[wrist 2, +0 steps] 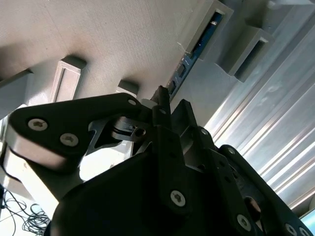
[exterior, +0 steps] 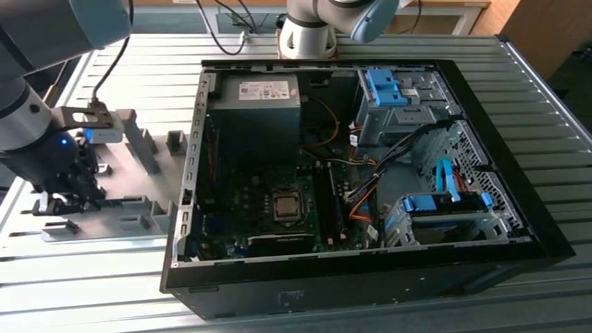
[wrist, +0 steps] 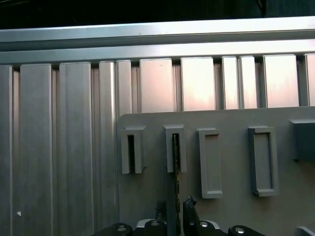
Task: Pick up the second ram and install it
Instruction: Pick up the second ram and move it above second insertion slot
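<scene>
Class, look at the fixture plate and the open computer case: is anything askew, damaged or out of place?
Nothing stands out. The second ram stands straight on edge in its grey fixture block, with the hand lined up with it.

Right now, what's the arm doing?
The arm's gripper is down over the grey fixture plate beside the open computer case. A memory stick stands on edge in a fixture block, and the open fingers sit either side of it, not yet gripping.
</scene>
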Controlling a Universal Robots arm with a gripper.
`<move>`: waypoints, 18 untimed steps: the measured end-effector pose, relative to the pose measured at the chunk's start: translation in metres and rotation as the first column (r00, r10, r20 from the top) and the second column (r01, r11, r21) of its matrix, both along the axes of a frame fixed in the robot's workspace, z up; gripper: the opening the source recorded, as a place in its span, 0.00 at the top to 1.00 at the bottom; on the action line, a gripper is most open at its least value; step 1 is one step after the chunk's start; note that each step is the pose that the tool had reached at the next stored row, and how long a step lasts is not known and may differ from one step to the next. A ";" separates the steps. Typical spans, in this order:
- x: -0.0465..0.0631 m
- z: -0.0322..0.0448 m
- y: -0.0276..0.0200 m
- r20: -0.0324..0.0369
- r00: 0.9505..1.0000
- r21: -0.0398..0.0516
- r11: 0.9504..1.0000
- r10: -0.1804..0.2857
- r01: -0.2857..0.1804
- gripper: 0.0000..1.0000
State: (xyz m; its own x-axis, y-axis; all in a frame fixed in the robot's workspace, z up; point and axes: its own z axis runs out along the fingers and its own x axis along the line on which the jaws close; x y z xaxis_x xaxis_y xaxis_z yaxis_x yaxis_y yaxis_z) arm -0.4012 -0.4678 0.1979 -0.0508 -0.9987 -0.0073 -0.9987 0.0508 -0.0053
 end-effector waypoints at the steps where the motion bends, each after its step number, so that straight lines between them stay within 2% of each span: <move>1: -0.001 -0.0004 0.0000 0.001 1.000 0.002 1.000 0.000 0.000 0.73; 6: -0.001 -0.0063 0.0000 0.002 1.000 0.012 1.000 0.000 0.000 0.73; 15: -0.003 -0.0075 0.0000 0.002 1.000 0.015 1.000 0.000 0.000 0.74; 16: -0.003 -0.0074 0.0000 0.002 1.000 0.015 1.000 0.000 0.000 0.81; 18: -0.003 -0.0074 0.0000 0.002 1.000 0.015 1.000 0.000 0.000 0.81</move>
